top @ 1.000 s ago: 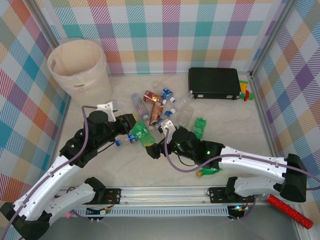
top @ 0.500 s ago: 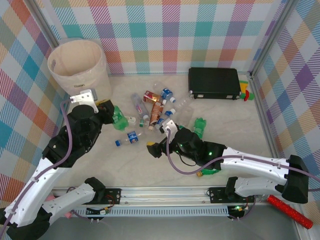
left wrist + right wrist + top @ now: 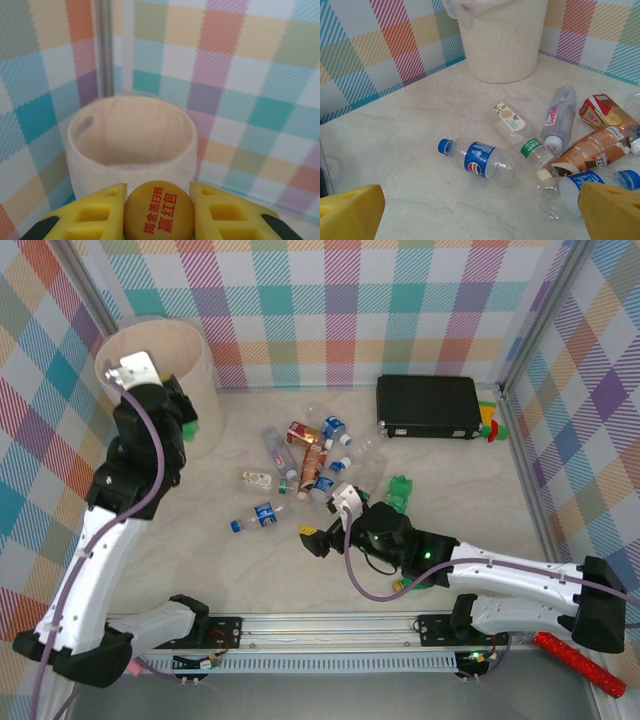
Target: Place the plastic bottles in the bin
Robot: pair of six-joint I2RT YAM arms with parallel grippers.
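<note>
Pointing cap-first at the wrist, green bottle (image 3: 158, 215) clamped in left jaws; right jaws apart.

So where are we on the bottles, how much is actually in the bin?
Done: nothing confirmed; the bin hides its bottom. In hand: the left gripper is shut on a green bottle, raised at the bin's rim, not yet dropped. Left: most of it. The blue-label bottle, the cluster behind it and a second green bottle lie on the table; the right gripper hangs open near them.
</note>
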